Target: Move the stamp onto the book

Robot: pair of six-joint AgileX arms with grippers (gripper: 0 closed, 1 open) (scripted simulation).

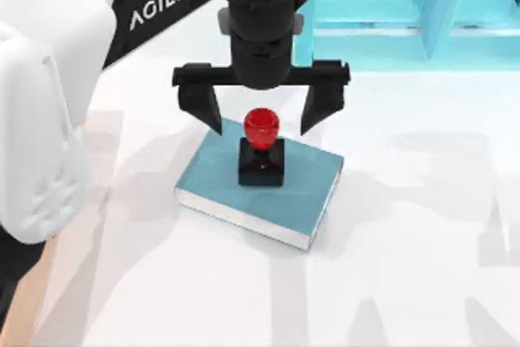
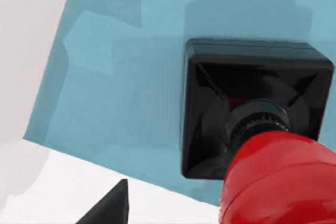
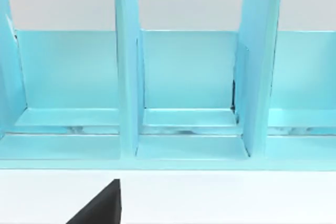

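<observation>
**Red knob free, stamp standing on the book**

Red and glossy, the round knob of the stamp (image 1: 262, 149) rises from a black square block that sits flat and upright on the teal cover of the book (image 1: 309, 193). The stamp stands near the middle of the book's cover, with bare cover on all sides of the block. The left gripper (image 1: 262, 111) hangs directly above the stamp, its two black fingers spread wide to either side of the knob and touching nothing. In the left wrist view the stamp (image 2: 252, 114) is seen from above, its base wholly on the book (image 2: 121, 77).

Judged from this, the placing step looks done and the release is made; what seems left is the retreat. That calls for a straight lift upward, so neither finger clips the knob and tips the stamp.

Beyond the book stands a light-blue shelf (image 1: 406, 6), well apart from the stamp. The right wrist view faces that shelf (image 3: 184, 87); whether the right gripper is open cannot be told.
</observation>
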